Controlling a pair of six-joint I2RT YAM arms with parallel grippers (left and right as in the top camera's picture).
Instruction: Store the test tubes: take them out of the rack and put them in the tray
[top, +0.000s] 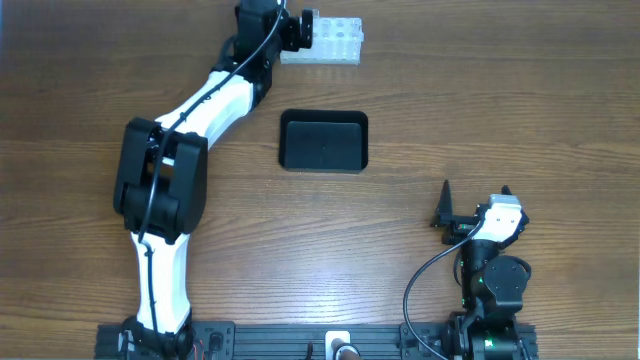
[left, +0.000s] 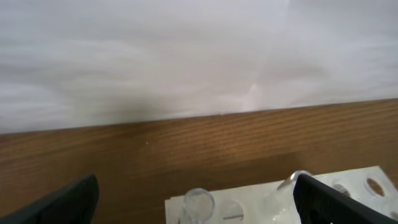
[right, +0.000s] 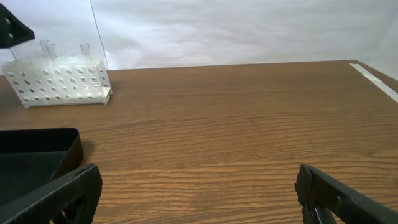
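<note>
Top view, perforated white rack, black rectangular tray, woodgrain table

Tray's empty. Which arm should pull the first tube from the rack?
Left. The left gripper hangs open right above the rack, a test tube showing between its fingers. The right gripper sits open far from the rack, beyond the tray.
</note>
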